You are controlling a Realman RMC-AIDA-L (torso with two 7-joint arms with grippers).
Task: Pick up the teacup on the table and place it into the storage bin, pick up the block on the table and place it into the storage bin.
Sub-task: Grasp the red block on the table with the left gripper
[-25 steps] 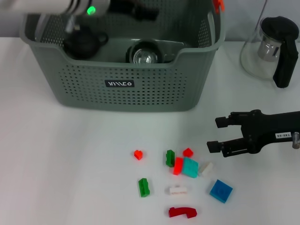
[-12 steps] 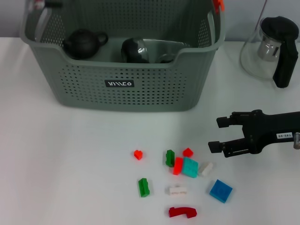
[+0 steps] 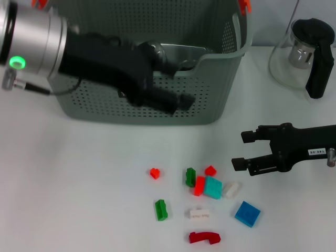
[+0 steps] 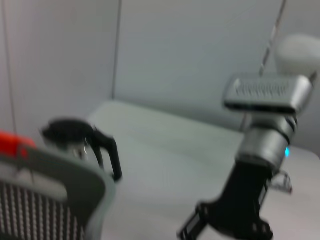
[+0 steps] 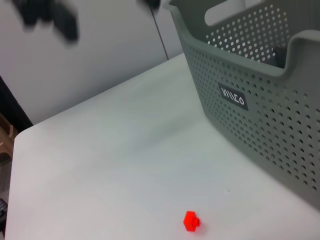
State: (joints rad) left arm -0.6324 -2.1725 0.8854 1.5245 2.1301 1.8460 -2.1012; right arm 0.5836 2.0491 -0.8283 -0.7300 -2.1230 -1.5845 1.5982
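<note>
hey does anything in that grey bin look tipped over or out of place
Yes: in the storage bin, a dark cup seems to lie on its side rather than upright. The left claw crosses the bin's front, hiding the rest.

White desk (image 3: 73,178) carries the grey storage bin (image 3: 210,100) at the back and a glass jug with black handle (image 3: 307,55) at back right. Loose blocks lie scattered near the front: small red block (image 3: 155,172) apart on the left, green block (image 3: 161,209), another green block (image 3: 190,177) touching a red block (image 3: 199,186) and teal block (image 3: 213,187), white block (image 3: 199,213), blue block (image 3: 247,213), curved dark-red piece (image 3: 204,238).
</note>
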